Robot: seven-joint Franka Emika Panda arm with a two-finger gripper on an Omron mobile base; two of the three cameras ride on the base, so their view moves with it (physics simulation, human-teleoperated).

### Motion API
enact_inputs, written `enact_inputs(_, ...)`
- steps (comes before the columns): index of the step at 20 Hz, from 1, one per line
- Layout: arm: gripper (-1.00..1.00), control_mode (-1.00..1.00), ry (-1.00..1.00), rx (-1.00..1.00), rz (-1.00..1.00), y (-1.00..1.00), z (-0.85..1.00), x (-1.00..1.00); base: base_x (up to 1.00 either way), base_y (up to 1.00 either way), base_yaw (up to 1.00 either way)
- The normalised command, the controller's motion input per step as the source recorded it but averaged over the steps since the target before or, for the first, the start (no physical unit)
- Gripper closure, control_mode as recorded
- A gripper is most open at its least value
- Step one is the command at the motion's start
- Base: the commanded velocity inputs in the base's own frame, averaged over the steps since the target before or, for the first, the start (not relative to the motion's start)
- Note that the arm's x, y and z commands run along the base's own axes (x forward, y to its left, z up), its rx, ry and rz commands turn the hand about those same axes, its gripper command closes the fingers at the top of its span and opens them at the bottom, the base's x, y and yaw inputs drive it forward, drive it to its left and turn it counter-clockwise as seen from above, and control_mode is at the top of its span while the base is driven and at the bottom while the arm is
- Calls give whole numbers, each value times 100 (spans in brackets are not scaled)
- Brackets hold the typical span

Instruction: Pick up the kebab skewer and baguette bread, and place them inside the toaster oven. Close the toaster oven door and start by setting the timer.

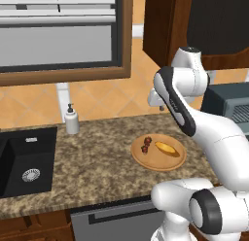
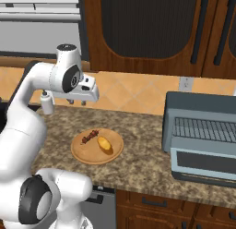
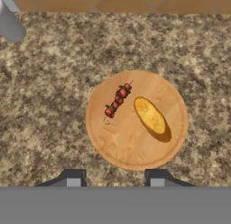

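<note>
The kebab skewer (image 3: 118, 100) lies on the round wooden plate (image 3: 135, 153), a thin stick of small dark red and brown chunks, just beside the baguette bread (image 3: 152, 119) but apart from it. I judge it light and stiff along its length, though narrow and low on the wood, so I would take it across its middle chunks, my fingers straddling the stick crosswise, and squeeze gently so it does not roll or twist out. The baguette looks light too, firm-crusted and rounded; a hold across its widest middle should keep it level. The plate sits on the speckled counter (image 3: 54, 83), directly below my gripper (image 3: 115, 181), which hovers high over it with the jaws parted and holding nothing. Off to my right stands the toaster oven (image 2: 203, 131), its door (image 2: 203, 163) dropped open and the rack bare.
</note>
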Motion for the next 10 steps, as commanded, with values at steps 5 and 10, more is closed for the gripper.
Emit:
enact_inputs(5, -100, -100, 0, 0, -2, -4, -1, -50, 0, 0, 0)
enact_inputs(10, -100, -100, 0, 1, -6, -15, -6, -100, 0, 0, 0)
